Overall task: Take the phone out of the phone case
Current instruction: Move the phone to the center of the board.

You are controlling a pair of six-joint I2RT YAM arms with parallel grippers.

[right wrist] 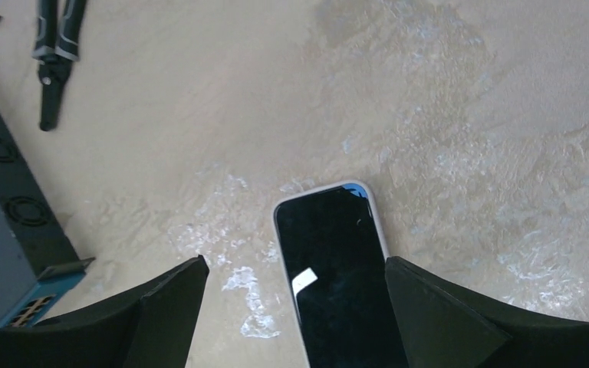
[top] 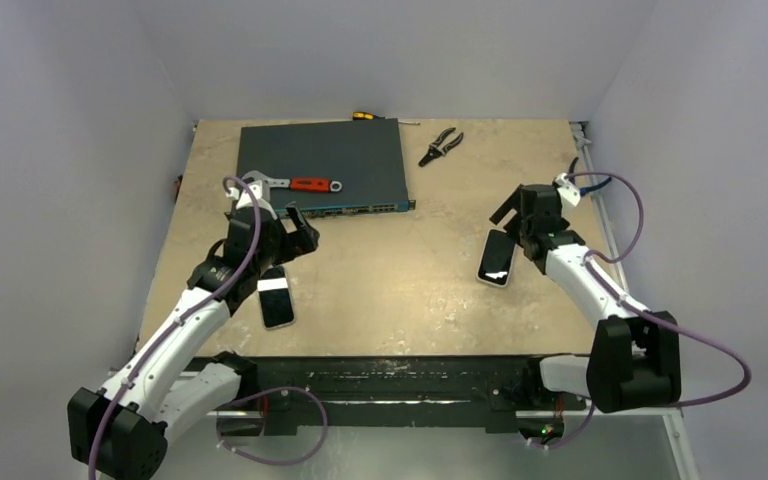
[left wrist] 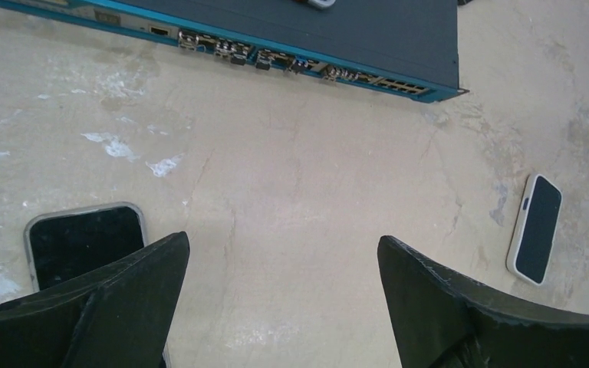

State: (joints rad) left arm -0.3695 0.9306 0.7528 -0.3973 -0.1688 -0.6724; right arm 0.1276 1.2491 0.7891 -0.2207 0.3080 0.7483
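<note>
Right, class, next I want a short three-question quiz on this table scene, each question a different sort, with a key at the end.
1. True or false: the red-handled wrench lies on the network switch.
2. What lies on the table under the right end effector? A a cup, B a phone, C a book.
3. Fill in: the left end effector is ____, holding nothing.
Key: 1 true; 2 B; 3 open.

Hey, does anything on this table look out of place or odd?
A red-handled wrench lies on top of the network switch at the far side, not on the table like the pliers. Nothing looks spilled or broken.
</note>
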